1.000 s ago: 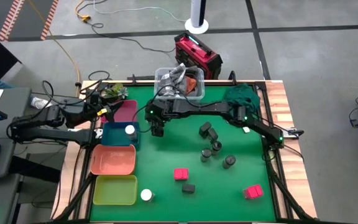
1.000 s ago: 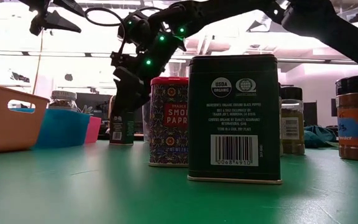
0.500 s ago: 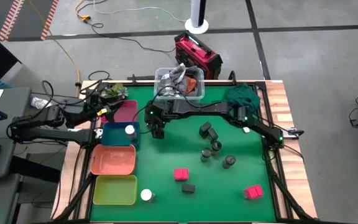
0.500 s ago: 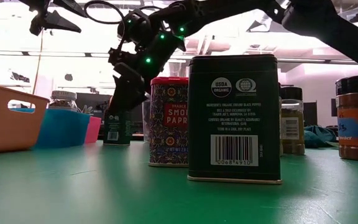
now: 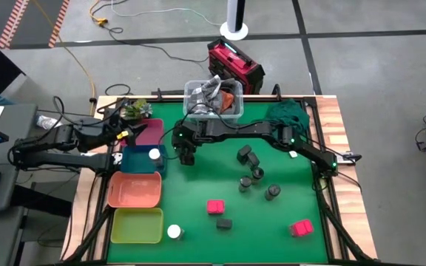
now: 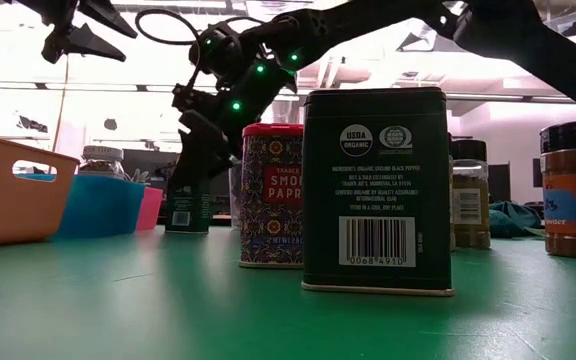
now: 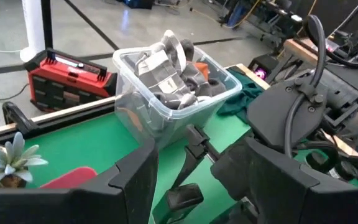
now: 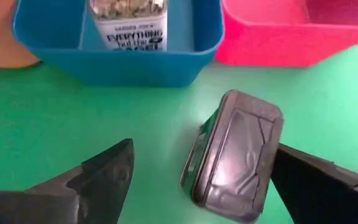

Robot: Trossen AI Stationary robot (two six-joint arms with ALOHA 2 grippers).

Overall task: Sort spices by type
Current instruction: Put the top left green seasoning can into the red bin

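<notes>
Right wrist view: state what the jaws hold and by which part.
Nothing held. The right gripper has open jaws on either side of a black rectangular box, one finger touching it; the box stands on the green mat before the blue tray.

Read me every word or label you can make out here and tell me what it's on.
"USDA ORGANIC": round seal on the black tin.
"0068 4910", roughly: under that tin's barcode; its small print is too fine to read.
"SMOK" over "PAPR", partly hidden: red tin.
"EVERYTHING": white-topped jar in the blue tray; the next line is cut off.
Other jar labels: too small.
</notes>
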